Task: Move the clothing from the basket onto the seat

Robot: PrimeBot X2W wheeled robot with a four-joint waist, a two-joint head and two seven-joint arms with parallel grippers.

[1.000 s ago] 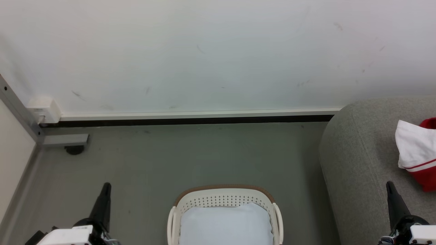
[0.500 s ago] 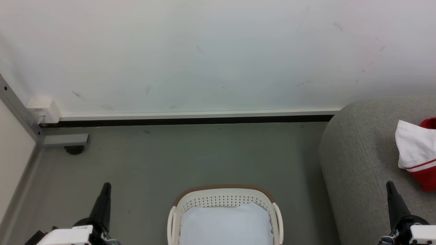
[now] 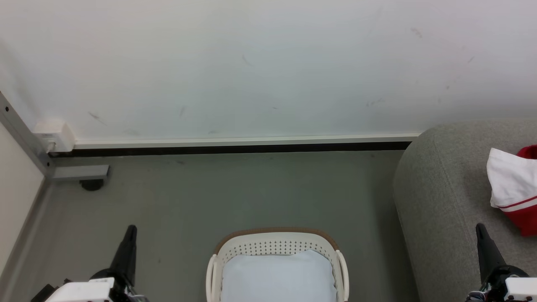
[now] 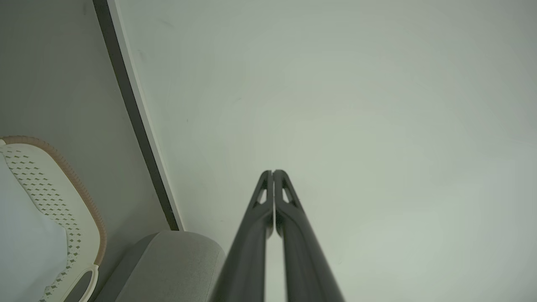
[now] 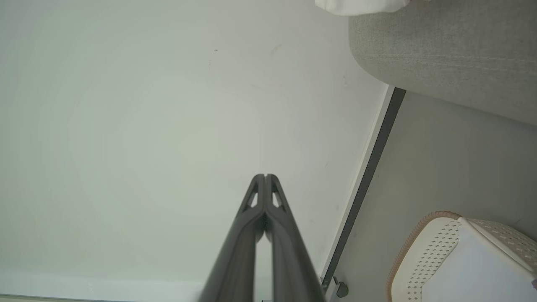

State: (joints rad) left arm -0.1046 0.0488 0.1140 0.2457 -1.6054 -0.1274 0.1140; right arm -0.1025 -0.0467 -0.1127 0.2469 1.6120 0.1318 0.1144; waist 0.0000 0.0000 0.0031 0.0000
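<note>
I see clothing (image 3: pixel 514 188) on seat (image 3: pixel 440 201); light, limp fabric, I judge; would pinch bunched white part. Left gripper (image 4: pixel 273 173), right gripper (image 5: pixel 265 176) both closed, empty.

The clothing (image 3: pixel 509 180) is red and white with a thin red stripe; the basket (image 3: pixel 272 247) cream, perforated, brown-rimmed; the seat (image 3: pixel 436 197) grey; the pad (image 3: pixel 277 277) pale bluish-white.

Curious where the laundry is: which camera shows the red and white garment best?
The head view: the clothing lies on the seat, white sleeve and red body visible. The right wrist view catches a white edge of it.
</note>
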